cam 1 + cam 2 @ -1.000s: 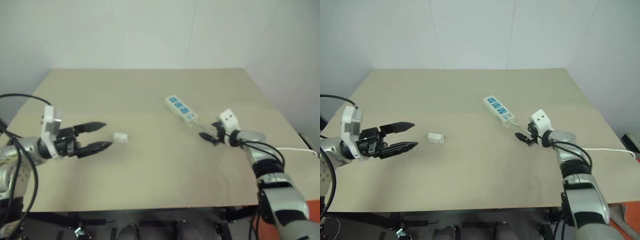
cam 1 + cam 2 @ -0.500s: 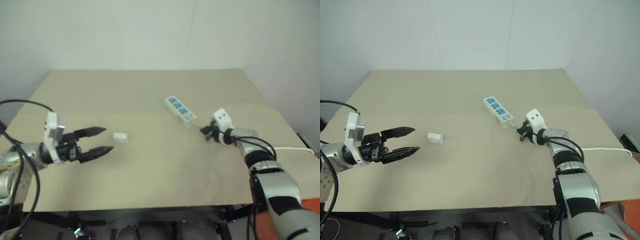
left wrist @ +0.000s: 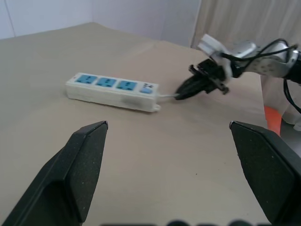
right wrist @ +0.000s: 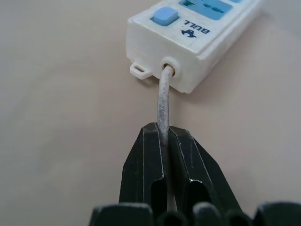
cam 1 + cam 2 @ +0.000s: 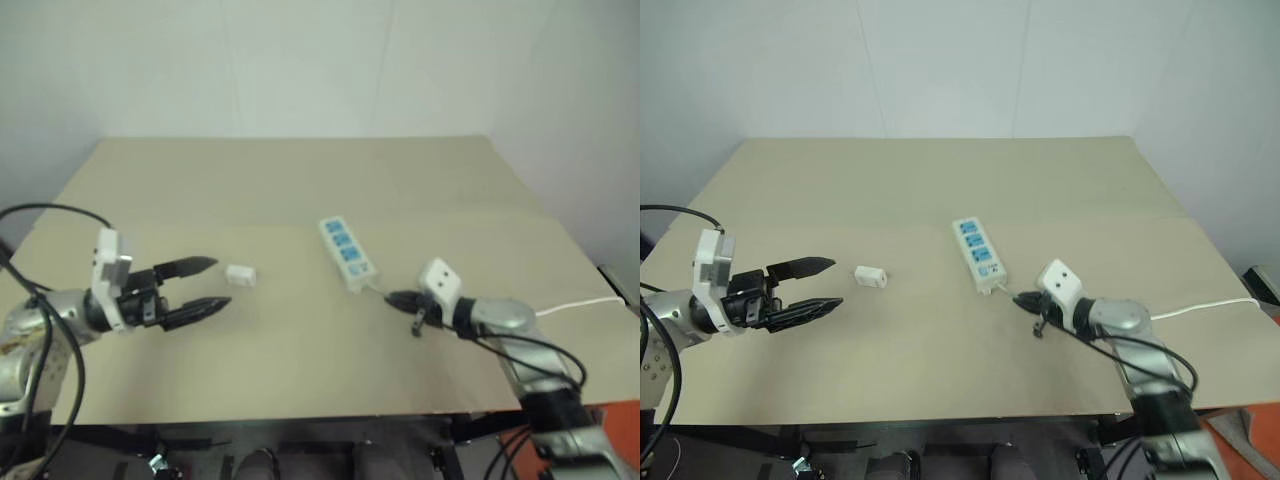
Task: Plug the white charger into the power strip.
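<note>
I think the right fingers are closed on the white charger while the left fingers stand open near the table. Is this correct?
Not quite. The right fingers are closed on the thin cord of the power strip, as the right wrist view shows. The white charger lies free on the table. The left fingers do stand open.

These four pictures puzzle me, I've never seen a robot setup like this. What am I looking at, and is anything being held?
A two-armed robot stands at a tan table. The two wide pictures come from cameras on its head; the two close ones from cameras on its wrists. On the table lie the power strip and, apart from it, the small white charger. The right gripper has its jaws shut on the strip's cord, close to the strip's end. The left gripper hovers with its jaws open near the charger, holding nothing.
</note>
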